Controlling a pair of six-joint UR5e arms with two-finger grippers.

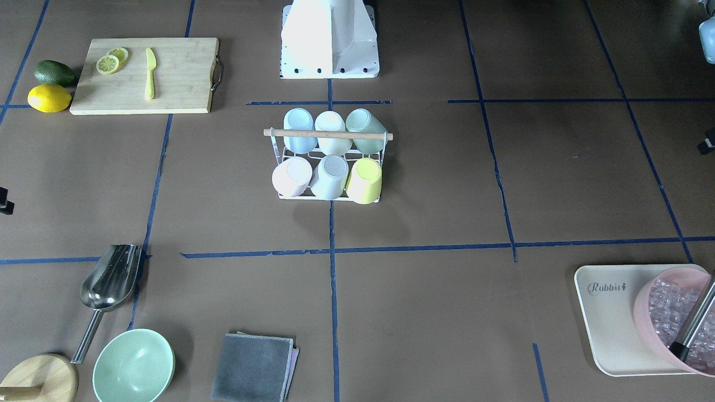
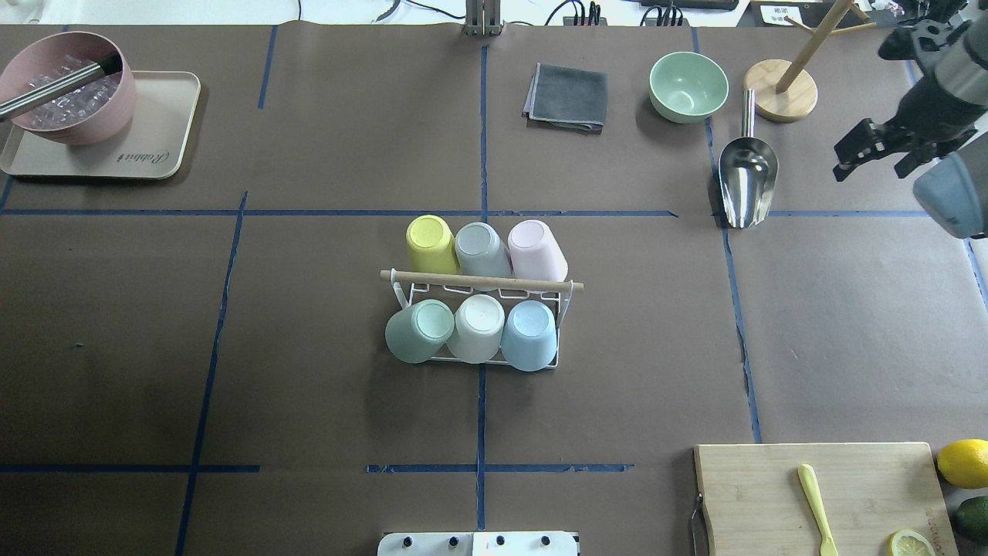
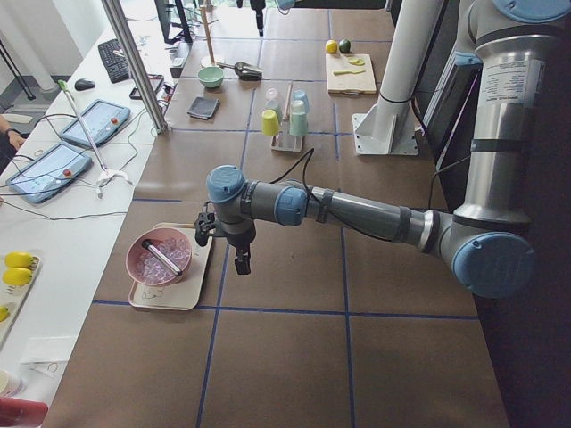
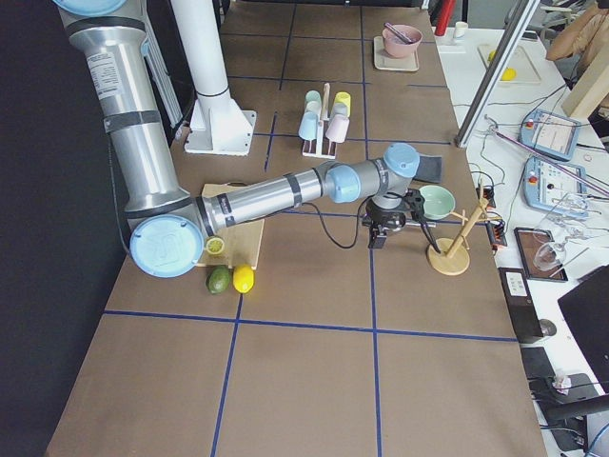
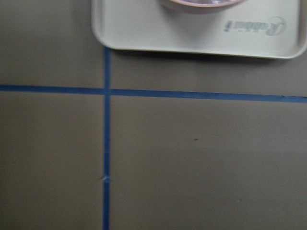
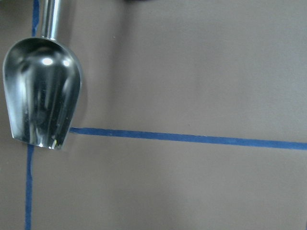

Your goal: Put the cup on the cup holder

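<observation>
Brown paper covers the table (image 2: 309, 371), which is marked into squares with blue tape.

- The cup holder (image 2: 478, 279) stands at the table's centre, straight out from the robot's base, with its wooden rod running crosswise.
- Six cups sit mouth down on its prongs, three to a row.
  - Row nearer the robot: green cup (image 2: 419, 330), cream cup (image 2: 478, 327), blue cup (image 2: 531, 333).
  - Far row: yellow cup (image 2: 429, 241), grey cup (image 2: 480, 249), pink cup (image 2: 536, 251).
  - Neighbouring cups touch or nearly touch.
- The right claw (image 2: 872, 166) hangs above the table on the robot's right, well apart from the holder. Its fingers are spread and hold nothing.
- The right wrist camera looks down on the metal scoop (image 6: 43, 91), which lies on a tape line.
- The left claw (image 3: 227, 250) hangs over the table just beside the tray (image 3: 169, 299), on the far left. It shows clearly only in the side view, where its fingers are spread.
- On the tray is a pink bowl (image 1: 642, 312) of ice with a metal tool (image 1: 698, 324) leaning in it.
- Along the far edge are a grey cloth (image 2: 566, 96), a green bowl (image 2: 688, 86) and a wooden stand (image 2: 781, 96).
- At the near right are a cutting board (image 1: 179, 78) with a yellow knife (image 1: 149, 72) and lemon slices (image 1: 111, 60). A lemon (image 1: 49, 98) and an avocado (image 1: 54, 72) lie beside it.
</observation>
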